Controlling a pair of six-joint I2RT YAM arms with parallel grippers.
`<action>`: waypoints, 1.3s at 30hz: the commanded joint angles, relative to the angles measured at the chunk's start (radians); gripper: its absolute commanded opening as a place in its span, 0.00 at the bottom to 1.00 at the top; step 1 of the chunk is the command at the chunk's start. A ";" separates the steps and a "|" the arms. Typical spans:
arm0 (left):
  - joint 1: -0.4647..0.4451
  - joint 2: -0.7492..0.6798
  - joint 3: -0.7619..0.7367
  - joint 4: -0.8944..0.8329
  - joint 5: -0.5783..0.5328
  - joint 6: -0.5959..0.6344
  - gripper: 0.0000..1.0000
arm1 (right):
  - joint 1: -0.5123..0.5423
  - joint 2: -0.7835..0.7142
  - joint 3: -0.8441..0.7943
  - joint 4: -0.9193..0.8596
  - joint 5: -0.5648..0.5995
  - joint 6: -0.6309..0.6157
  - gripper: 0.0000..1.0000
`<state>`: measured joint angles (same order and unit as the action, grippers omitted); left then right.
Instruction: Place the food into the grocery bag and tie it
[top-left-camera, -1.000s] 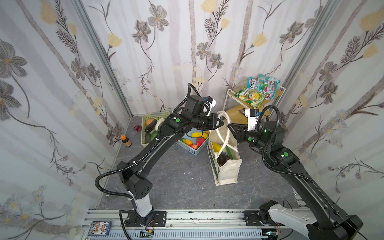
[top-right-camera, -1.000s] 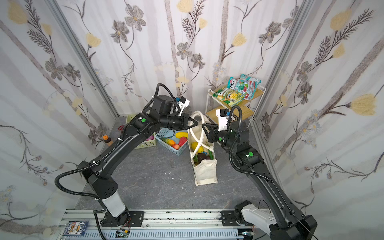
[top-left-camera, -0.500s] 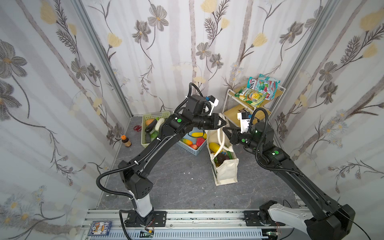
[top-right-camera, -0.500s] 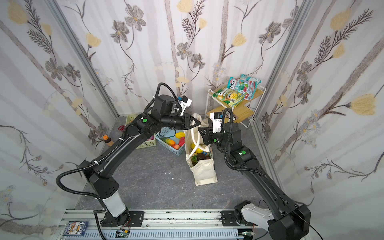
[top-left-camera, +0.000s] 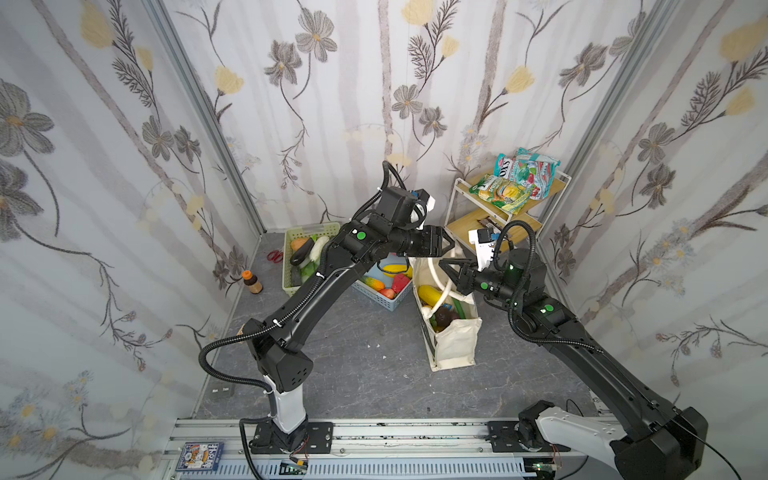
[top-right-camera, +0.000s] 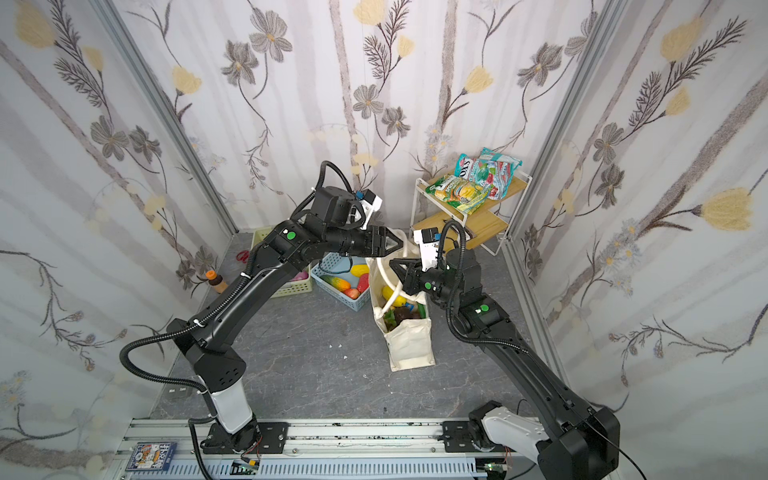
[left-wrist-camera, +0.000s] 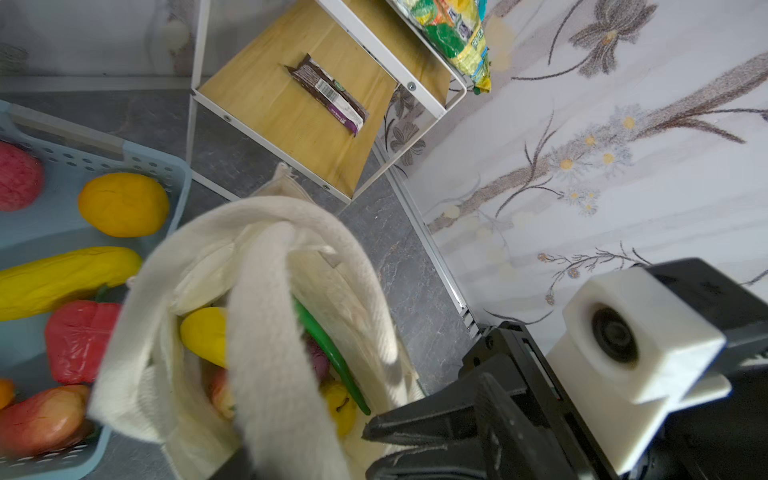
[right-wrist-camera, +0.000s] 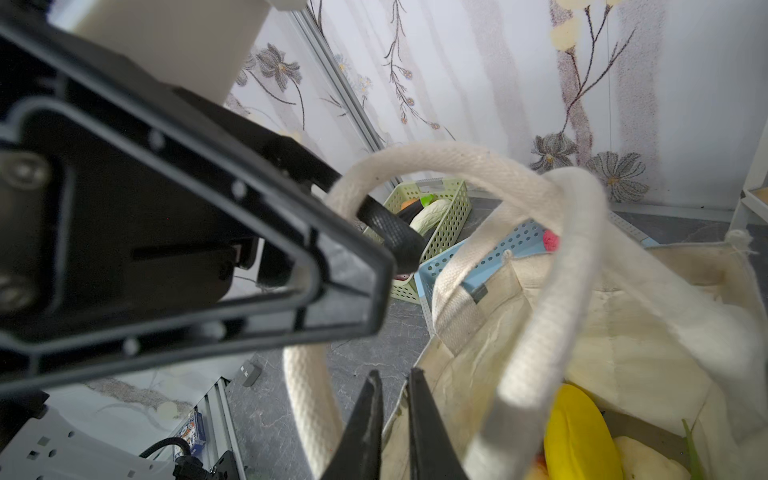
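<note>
the cream bag (top-left-camera: 453, 345) stands upright on the grey floor (top-left-camera: 365, 374) between the two arms, just beside the blue basket (top-left-camera: 386, 305) and in front of the wooden shelf (top-left-camera: 490, 220). inside lie a yellow fruit (top-left-camera: 430, 294), a green pod (left-wrist-camera: 332, 353) and darker pieces. its handles (right-wrist-camera: 478, 162) rise in loops above the mouth. one loop hangs around a finger of the left claw (top-left-camera: 449, 245), whose jaws stand apart and clamp nothing. the right claw (right-wrist-camera: 395, 374) sits by the bag's rim, fingers nearly together, nothing between them. snack bags (top-left-camera: 515, 183) lie on the top shelf, a candy bar (left-wrist-camera: 328, 93) on the lower one. a green basket (top-left-camera: 307, 228) stands by the back wall.
</note>
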<state>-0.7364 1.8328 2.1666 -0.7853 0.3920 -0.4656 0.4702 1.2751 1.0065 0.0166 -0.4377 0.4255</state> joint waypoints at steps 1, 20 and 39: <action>0.000 0.024 0.058 -0.131 -0.084 0.052 0.63 | -0.001 0.001 0.001 0.039 0.005 -0.010 0.15; 0.042 0.004 -0.176 0.242 0.145 -0.194 0.44 | -0.111 -0.091 0.100 -0.253 0.226 -0.013 0.41; 0.032 0.037 -0.138 0.251 0.156 -0.182 0.00 | -0.199 -0.145 -0.080 -0.327 0.228 -0.086 0.45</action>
<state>-0.7013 1.8706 2.0094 -0.5724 0.5282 -0.6521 0.2726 1.1107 0.9413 -0.3603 -0.1360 0.3828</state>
